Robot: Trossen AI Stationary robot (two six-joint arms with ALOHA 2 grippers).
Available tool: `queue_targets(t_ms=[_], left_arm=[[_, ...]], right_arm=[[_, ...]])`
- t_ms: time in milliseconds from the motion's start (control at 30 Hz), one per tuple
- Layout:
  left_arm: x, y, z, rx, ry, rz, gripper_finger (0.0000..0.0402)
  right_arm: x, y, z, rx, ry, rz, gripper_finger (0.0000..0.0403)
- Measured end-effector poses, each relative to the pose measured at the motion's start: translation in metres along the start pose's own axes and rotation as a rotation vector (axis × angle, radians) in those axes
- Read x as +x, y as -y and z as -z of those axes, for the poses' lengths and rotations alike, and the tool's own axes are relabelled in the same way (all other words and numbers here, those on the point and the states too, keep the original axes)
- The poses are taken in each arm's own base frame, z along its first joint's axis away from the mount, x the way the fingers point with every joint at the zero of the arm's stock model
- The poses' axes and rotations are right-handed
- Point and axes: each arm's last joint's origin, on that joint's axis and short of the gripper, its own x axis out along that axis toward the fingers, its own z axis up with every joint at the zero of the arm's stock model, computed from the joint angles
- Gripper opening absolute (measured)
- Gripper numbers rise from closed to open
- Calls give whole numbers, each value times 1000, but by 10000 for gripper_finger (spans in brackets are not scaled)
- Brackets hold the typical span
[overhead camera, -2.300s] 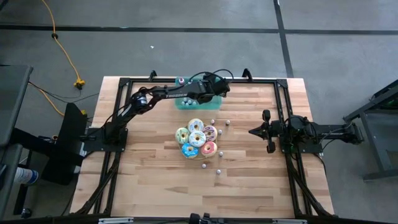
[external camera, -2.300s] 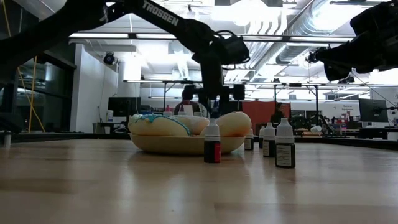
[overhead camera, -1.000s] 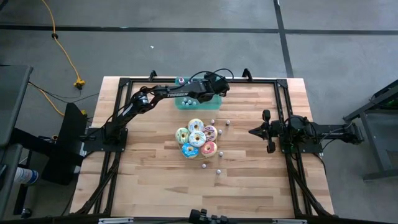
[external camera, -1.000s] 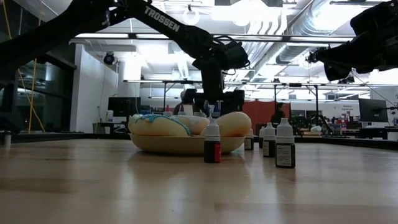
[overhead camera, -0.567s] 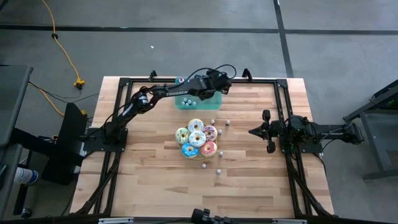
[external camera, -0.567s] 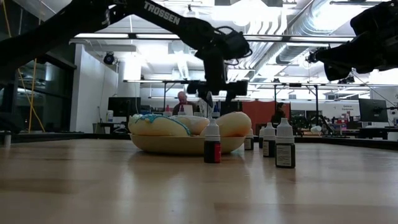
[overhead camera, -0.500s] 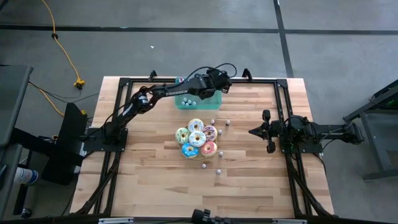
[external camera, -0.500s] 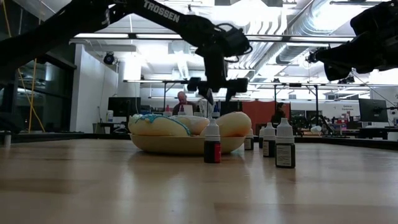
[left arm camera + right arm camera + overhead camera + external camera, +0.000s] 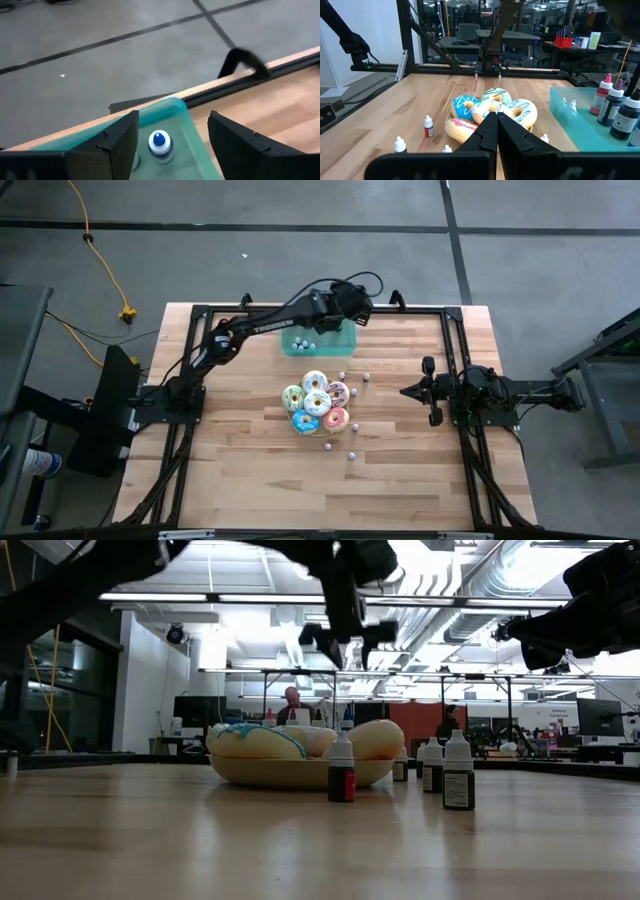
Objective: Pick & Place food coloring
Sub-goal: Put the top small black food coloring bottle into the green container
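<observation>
The food coloring bottles are tiny. Several stand in the teal tray [image 9: 320, 342] at the far edge, among them a blue-capped one [image 9: 160, 145] and red and dark ones [image 9: 614, 106]. Others stand on the wood around the donuts [image 9: 316, 406], such as one [image 9: 350, 455] and a dark one [image 9: 341, 771]. My left gripper [image 9: 173, 120] [image 9: 347, 652] hangs open above the tray's right end, with the blue-capped bottle below its fingers. My right gripper [image 9: 496, 125] [image 9: 405, 392] is shut and waits right of the donuts.
The donuts sit heaped on a plate [image 9: 300, 772] at the table's middle. A black frame rail [image 9: 240, 57] runs along the far edge just behind the tray. Bare wood lies near and left of the donuts. People and desks show in the room beyond.
My left gripper was low over the tray with its fingers close together. It has opened and risen straight up, clear of the tray, drifting slightly toward the far edge. The right arm has kept still.
</observation>
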Motion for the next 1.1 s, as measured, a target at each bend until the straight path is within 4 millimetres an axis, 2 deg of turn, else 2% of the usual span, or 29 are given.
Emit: queue_targets(t_ms=[100, 367, 533, 667, 900, 1000, 1100], left_arm=[[-22, -9, -12, 28, 0, 31, 225], [-81, -37, -47, 272, 15, 214, 225], [-109, -55, -56, 477, -36, 402, 225], [-130, -67, -63, 619, -12, 553, 225], [-136, -67, -57, 723, -79, 778, 225], [-128, -60, -49, 743, -134, 808, 225], [-115, -45, -32, 783, -210, 810, 225]], right_arm=[[0, 0, 0, 0, 0, 0, 0], [0, 0, 0, 0, 0, 0, 0], [0, 0, 0, 0, 0, 0, 0], [0, 0, 0, 0, 0, 0, 0], [0, 0, 0, 0, 0, 0, 0], [0, 0, 0, 0, 0, 0, 0], [0, 0, 0, 0, 0, 0, 0]])
